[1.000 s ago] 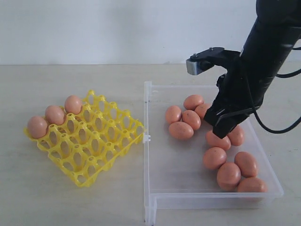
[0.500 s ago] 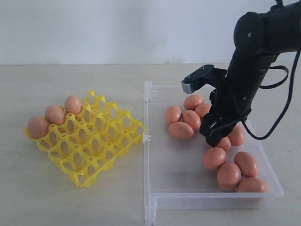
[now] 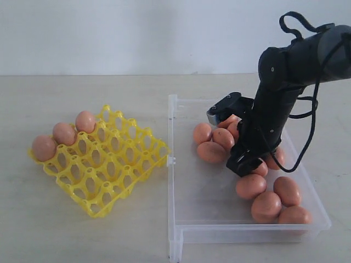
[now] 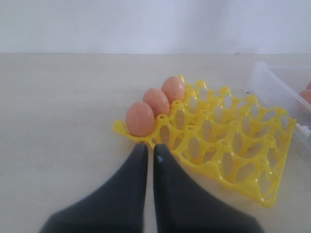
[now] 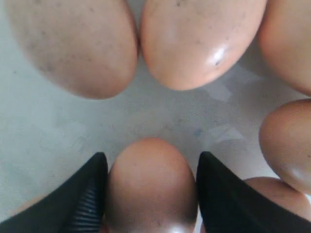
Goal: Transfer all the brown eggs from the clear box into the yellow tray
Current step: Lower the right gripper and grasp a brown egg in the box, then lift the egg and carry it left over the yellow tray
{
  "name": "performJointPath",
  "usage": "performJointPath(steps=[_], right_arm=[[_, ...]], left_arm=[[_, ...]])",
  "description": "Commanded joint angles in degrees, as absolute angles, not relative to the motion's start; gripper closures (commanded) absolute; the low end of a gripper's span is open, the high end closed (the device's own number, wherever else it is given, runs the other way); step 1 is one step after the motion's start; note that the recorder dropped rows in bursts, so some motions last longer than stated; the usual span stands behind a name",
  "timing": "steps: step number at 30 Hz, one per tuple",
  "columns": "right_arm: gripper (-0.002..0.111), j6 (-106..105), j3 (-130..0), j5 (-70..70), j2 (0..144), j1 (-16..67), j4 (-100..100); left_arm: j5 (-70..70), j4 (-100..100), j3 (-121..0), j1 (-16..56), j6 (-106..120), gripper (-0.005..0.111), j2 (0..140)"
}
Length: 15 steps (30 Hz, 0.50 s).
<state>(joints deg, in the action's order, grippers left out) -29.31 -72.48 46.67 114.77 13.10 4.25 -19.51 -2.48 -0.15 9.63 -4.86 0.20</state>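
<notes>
My right gripper (image 3: 244,164) is low inside the clear box (image 3: 172,181), among several brown eggs (image 3: 211,152). In the right wrist view its two fingers press against either side of one brown egg (image 5: 151,189), which lies on the box floor; the gripper (image 5: 152,155) is closing on it. The yellow tray (image 3: 104,164) sits left of the box with three brown eggs (image 3: 64,133) along its far-left edge. My left gripper (image 4: 149,146) is shut and empty, held above the table, well back from the tray.
More eggs (image 5: 199,39) lie close ahead of the right fingers, and others crowd the box's near right corner (image 3: 274,203). The box's left wall (image 4: 272,87) stands right beside the tray. Bare tabletop (image 3: 82,235) surrounds both.
The right arm has come down and leftward into the box, and its fingers now sit around one egg. The tray, its three eggs and the box have not moved.
</notes>
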Motion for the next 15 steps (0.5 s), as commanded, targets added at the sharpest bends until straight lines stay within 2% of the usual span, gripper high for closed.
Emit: performJointPath(steps=[1, 2, 3, 8, 12, 15], right_arm=[[0.089, -28.92, -72.66, 45.78, 114.88, 12.59, 3.37], [0.101, -28.92, -72.66, 45.70, 114.88, 12.59, 3.37], [0.108, -28.77, -72.66, 45.70, 114.88, 12.59, 3.47], [0.108, -27.36, -72.66, 46.13, 114.20, 12.59, 4.19], [0.108, -22.27, -72.66, 43.18, 107.69, 12.59, 8.96], [0.108, -22.46, -72.66, 39.33, 99.58, 12.84, 28.62]], left_arm=[[-19.38, -2.33, 0.00, 9.92, -4.93, 0.103, 0.00], [-19.38, -2.33, 0.00, 9.92, -4.93, 0.103, 0.00], [-19.38, -2.33, 0.00, 9.92, -4.93, 0.103, 0.00], [-19.38, -2.33, 0.00, 9.92, -4.93, 0.103, 0.00], [-19.38, -2.33, 0.00, 9.92, -4.93, 0.103, 0.00], [-19.38, -2.33, 0.00, 9.92, -4.93, 0.103, 0.00]])
